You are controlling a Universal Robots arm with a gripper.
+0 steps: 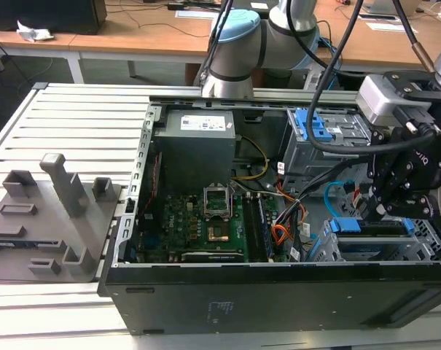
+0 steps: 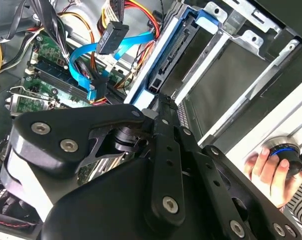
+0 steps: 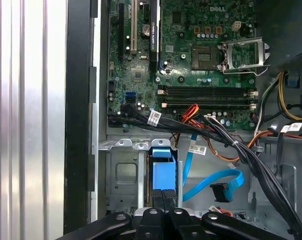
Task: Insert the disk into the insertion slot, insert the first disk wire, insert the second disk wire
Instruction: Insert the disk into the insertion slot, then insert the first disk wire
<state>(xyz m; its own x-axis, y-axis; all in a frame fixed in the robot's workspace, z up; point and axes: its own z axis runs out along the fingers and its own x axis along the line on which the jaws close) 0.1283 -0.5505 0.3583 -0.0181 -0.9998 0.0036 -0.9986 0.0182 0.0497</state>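
Note:
The disk (image 3: 163,175) stands on edge in the insertion slot (image 3: 122,175), a silver sheet-metal cage at the case's corner; its blue carrier (image 1: 344,226) shows above the cage (image 1: 424,244). In the second wrist view the disk's connector end (image 2: 169,62) faces the cables. My gripper (image 3: 163,197) sits right over the disk's blue end with its fingers pressed together, tips touching the carrier (image 2: 190,25). A blue flat wire with a black plug (image 3: 221,190) lies loose beside the cage, and its plug (image 2: 113,39) hangs free.
The open computer case (image 1: 278,299) holds a green motherboard (image 3: 200,60), a bundle of black, orange and red cables (image 3: 230,145) and a grey power supply (image 1: 198,142). A person's hand (image 2: 265,167) holds a round knob outside the case. A grey fixture plate (image 1: 45,219) lies at the exterior view's left.

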